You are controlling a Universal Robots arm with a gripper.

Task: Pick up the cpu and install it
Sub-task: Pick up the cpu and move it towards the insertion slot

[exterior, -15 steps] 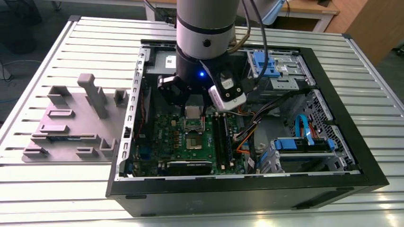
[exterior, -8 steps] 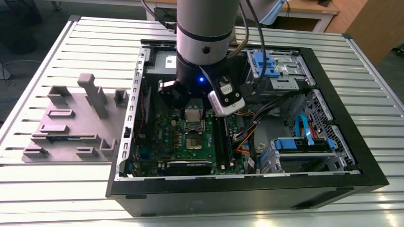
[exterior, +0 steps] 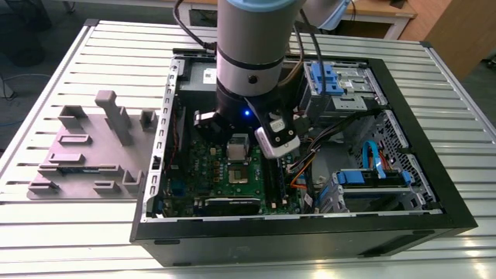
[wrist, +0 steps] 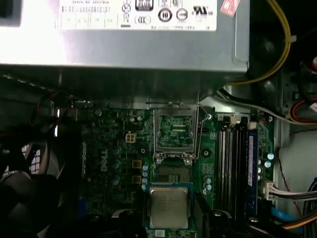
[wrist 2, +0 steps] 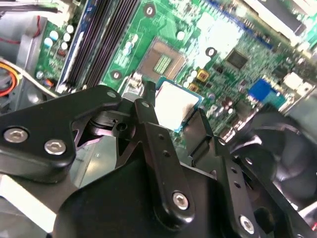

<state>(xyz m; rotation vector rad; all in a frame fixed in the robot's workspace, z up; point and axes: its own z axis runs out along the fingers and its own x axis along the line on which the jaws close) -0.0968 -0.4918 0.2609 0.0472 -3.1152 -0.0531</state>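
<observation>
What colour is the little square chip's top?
The cpu is pale silver, clearest in the first wrist view.

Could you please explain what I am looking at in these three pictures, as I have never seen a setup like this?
The exterior view shows a robot arm reaching into an open computer case lying on a slatted metal table; a grey parts holder sits at the exterior view's left. Both wrist views come from cameras riding on the arm. In the second wrist view its black gripper clasps the cpu, a small silver square, above the green motherboard, near the empty socket.
</observation>
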